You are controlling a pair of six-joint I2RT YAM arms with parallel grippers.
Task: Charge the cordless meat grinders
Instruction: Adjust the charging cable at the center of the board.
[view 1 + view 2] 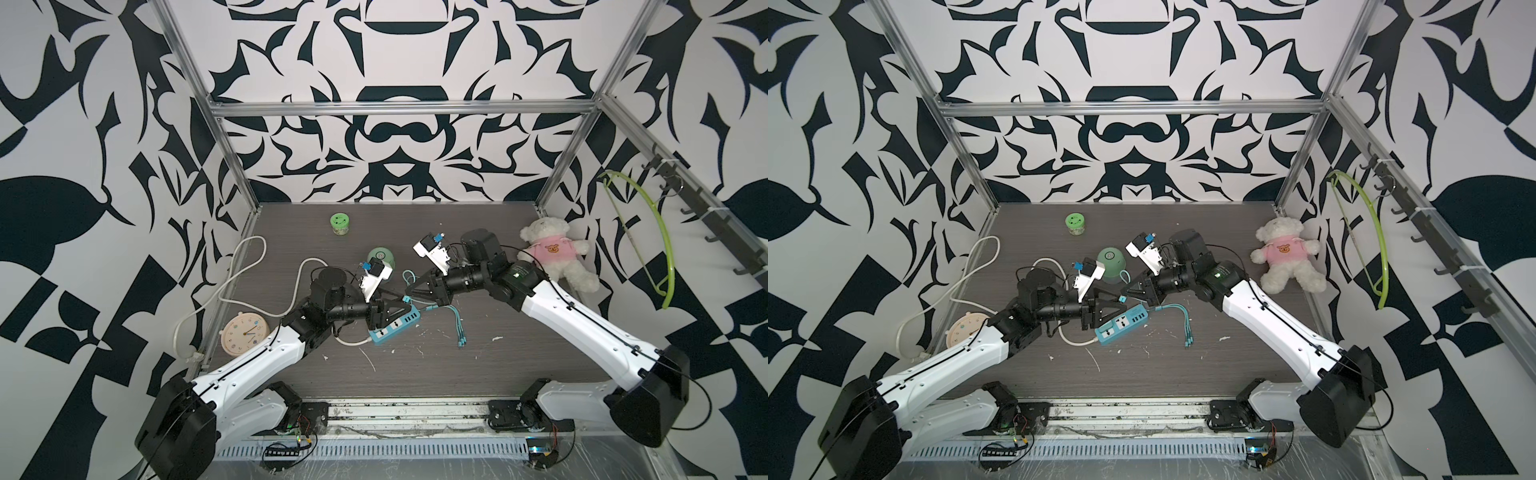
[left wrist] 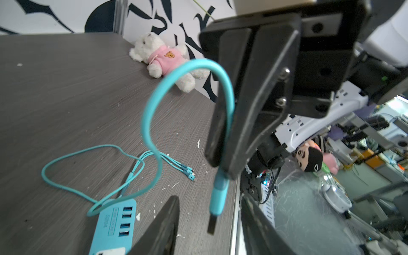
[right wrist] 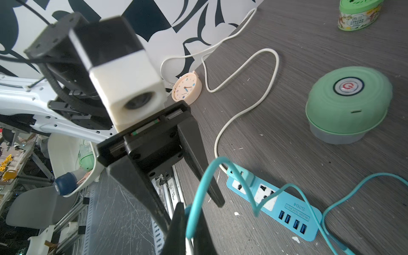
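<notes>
Mint-green plastic dome on clear cup, cordless meat grinder [image 3: 346, 106], upright just beyond the power strip [image 3: 276, 203]: judged light, rigid, slick, best gripped across the dome's lower sides; right gripper [image 2: 220, 163] pinches the teal cable [image 2: 152, 114], left gripper [image 3: 194, 209] fingers spread.

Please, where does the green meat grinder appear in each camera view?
Both top views: the meat grinder stands between the small green jar and the blue power strip.
Left wrist: not in it.
Right wrist: the meat grinder is again between jar and strip.
Shared landmark: the power strip, visible in all four views.
</notes>
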